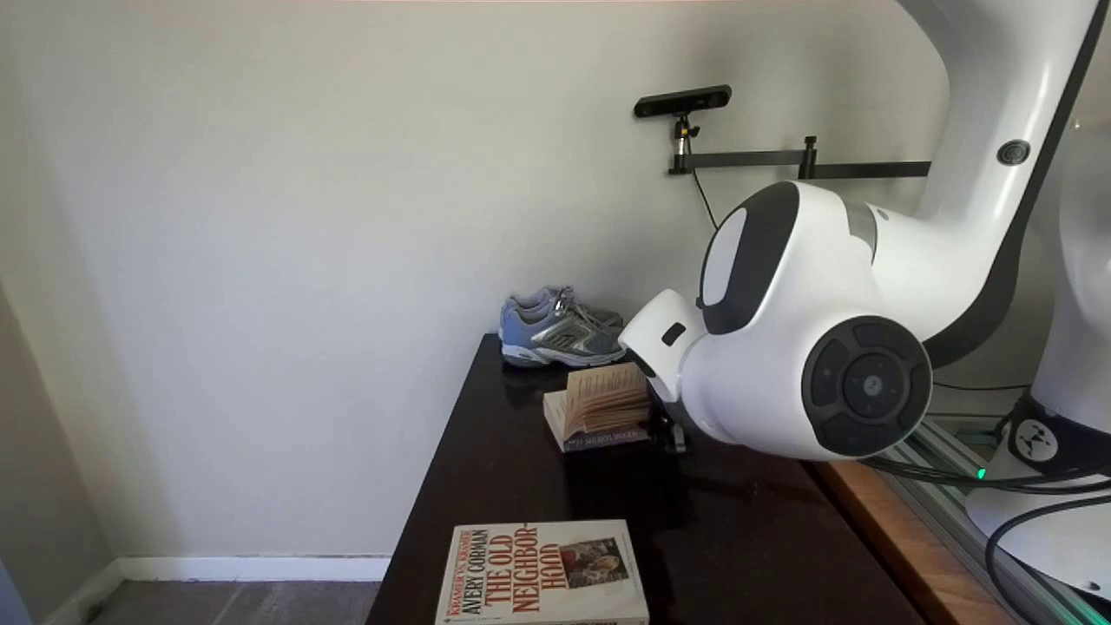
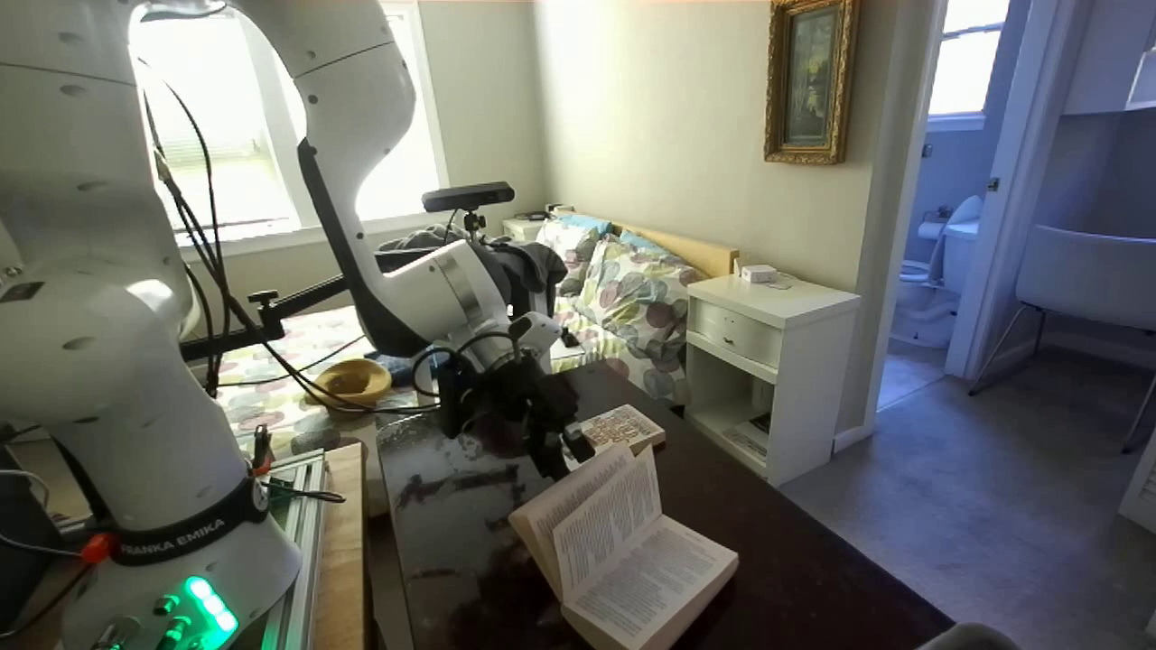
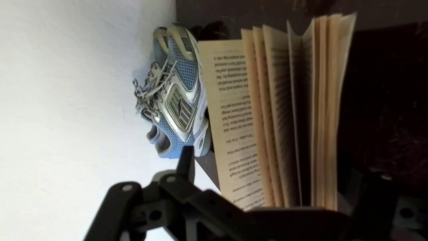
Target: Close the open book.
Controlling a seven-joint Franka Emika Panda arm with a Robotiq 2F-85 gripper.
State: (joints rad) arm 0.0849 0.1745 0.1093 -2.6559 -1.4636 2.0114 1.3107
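Observation:
The open book [image 1: 606, 401] lies on the dark table, and it also shows in an exterior view [image 2: 655, 578] and the wrist view [image 3: 230, 127]. One half lies flat; the other half stands raised with its pages fanned, leaning toward my gripper. My gripper [image 2: 562, 449] is beside the raised pages on the robot's side. In the wrist view, the fingers of my gripper [image 3: 267, 159] are spread wide, with the pages showing beyond and between them. The right finger is very dark. I cannot tell whether a finger touches the pages. The book's cover is mostly hidden.
A larger white book [image 1: 542, 573] lies on the table [image 1: 469, 451], and it also shows in an exterior view [image 2: 628, 426]. Blue-grey shoes [image 1: 560, 330] stand at the table's end by the wall, also visible in the wrist view [image 3: 180, 100].

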